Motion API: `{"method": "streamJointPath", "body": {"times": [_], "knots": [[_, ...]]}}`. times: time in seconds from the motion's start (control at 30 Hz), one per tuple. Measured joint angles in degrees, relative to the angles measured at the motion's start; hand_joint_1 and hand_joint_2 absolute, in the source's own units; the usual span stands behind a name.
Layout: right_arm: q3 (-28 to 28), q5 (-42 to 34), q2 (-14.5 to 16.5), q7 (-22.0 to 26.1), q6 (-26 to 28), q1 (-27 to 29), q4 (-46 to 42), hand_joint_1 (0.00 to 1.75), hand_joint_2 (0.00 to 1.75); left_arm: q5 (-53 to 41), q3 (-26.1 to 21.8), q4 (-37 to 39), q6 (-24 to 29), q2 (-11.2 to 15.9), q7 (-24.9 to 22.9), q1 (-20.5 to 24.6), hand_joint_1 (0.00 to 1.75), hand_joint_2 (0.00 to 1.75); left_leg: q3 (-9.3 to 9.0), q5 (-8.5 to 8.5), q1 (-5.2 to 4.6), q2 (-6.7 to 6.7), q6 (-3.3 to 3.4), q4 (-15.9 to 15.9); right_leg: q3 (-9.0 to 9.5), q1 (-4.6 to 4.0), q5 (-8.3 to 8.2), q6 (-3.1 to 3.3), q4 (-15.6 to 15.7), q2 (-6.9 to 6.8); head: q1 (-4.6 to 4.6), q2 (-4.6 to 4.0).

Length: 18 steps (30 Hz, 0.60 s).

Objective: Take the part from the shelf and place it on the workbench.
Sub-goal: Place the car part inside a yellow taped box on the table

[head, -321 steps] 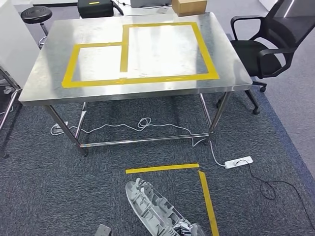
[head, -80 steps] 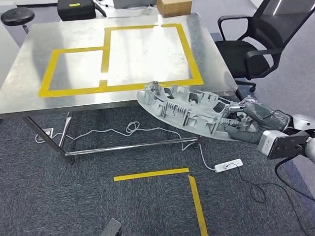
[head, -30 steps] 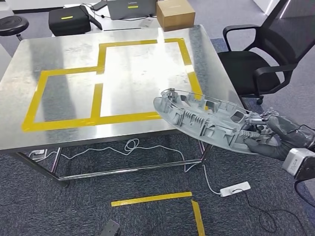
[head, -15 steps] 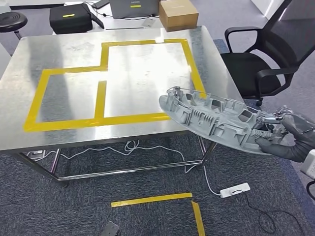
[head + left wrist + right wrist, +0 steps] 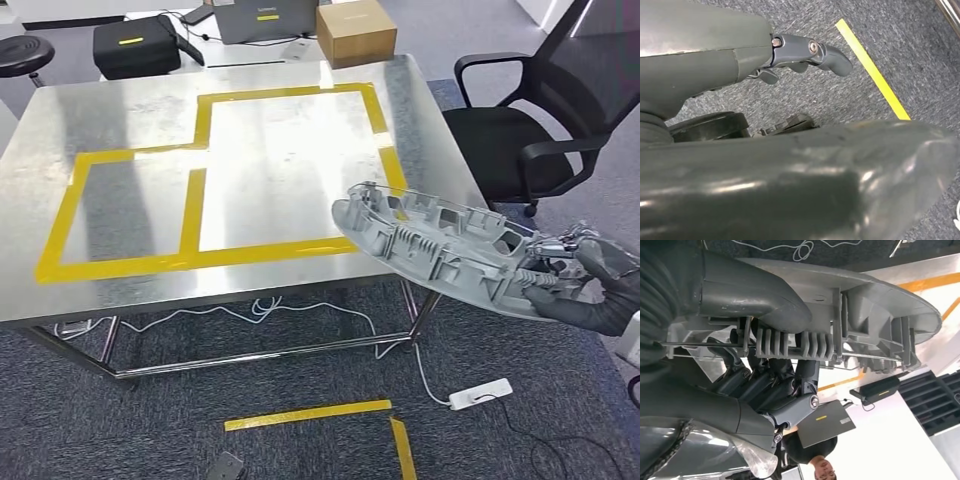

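Right hand (image 5: pixel 585 285) grips one end of the grey part (image 5: pixel 438 250), thumb underneath, fingers (image 5: pixel 764 385) curled over the top. Part held in air, long axis roughly level, free end over the workbench's (image 5: pixel 136 120) near right corner, ribbed side up. Left hand (image 5: pixel 806 50) empty, fingers uncurled, over carpet.

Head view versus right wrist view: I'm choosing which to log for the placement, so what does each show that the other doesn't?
Head view alone: the office chair, the cardboard box and the carpet's yellow floor tape. Right wrist view alone: a person past the workbench. Both: the right robot hand gripping the grey part by one end, over the steel workbench with its yellow outlines.
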<state>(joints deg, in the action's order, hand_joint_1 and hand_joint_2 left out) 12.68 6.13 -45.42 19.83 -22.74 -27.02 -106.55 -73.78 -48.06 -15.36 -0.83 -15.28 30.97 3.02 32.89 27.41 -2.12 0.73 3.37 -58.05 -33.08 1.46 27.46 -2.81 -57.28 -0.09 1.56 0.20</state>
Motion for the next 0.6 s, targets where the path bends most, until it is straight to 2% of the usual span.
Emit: {"method": "streamJointPath", "body": {"times": [0.1,0.17,0.27,0.37,0.43,0.6], "knots": [[0.0,0.0,0.0,0.1,0.0,0.5,0.0,1.75,1.75,0.0,0.0,0.0,0.1,0.1,-0.1,0.0,0.0,0.0,-0.46,0.16,-0.24,0.02,1.5,0.1,0.32,0.14,0.23,-0.16,0.0,0.06,-0.51,0.0],[0.0,0.1,0.0,0.2,0.0,0.6,0.0,1.75,1.75,0.0,0.0,0.0,0.1,0.1,-0.1,0.0,0.0,0.0,-0.48,0.22,-0.11,0.01,1.72,0.2,0.33,-0.03,0.38,-0.02,0.0,0.09,-0.49,0.0],[0.0,0.1,0.0,0.3,0.0,0.9,0.0,1.75,1.75,0.0,0.0,0.0,0.1,0.0,-0.1,0.0,0.0,0.0,-0.48,0.32,0.15,0.01,1.4,0.2,0.33,-0.3,0.53,0.22,-0.1,0.06,-0.47,0.0],[0.0,0.2,0.0,0.4,0.0,1.0,0.0,1.75,1.75,0.0,0.0,0.0,0.1,0.0,-0.1,0.0,0.0,0.0,-0.48,0.47,0.4,-0.01,0.28,0.3,0.32,-0.41,0.61,0.33,-0.1,0.04,-0.45,0.0],[-0.1,0.2,0.0,0.4,0.0,1.0,0.0,1.75,1.75,0.0,0.0,0.0,0.0,0.0,-0.1,0.0,0.0,0.0,-0.49,0.51,0.45,-0.01,-0.19,0.4,0.33,-0.44,0.62,0.35,-0.1,0.04,-0.45,0.0],[-0.1,0.1,0.0,0.4,0.0,1.0,0.0,1.75,1.75,0.0,0.0,0.0,0.0,0.0,-0.1,0.0,0.0,0.0,-0.45,0.6,0.31,0.0,-0.25,0.2,0.45,-0.31,0.55,0.24,0.0,0.02,-0.44,0.0]]}}
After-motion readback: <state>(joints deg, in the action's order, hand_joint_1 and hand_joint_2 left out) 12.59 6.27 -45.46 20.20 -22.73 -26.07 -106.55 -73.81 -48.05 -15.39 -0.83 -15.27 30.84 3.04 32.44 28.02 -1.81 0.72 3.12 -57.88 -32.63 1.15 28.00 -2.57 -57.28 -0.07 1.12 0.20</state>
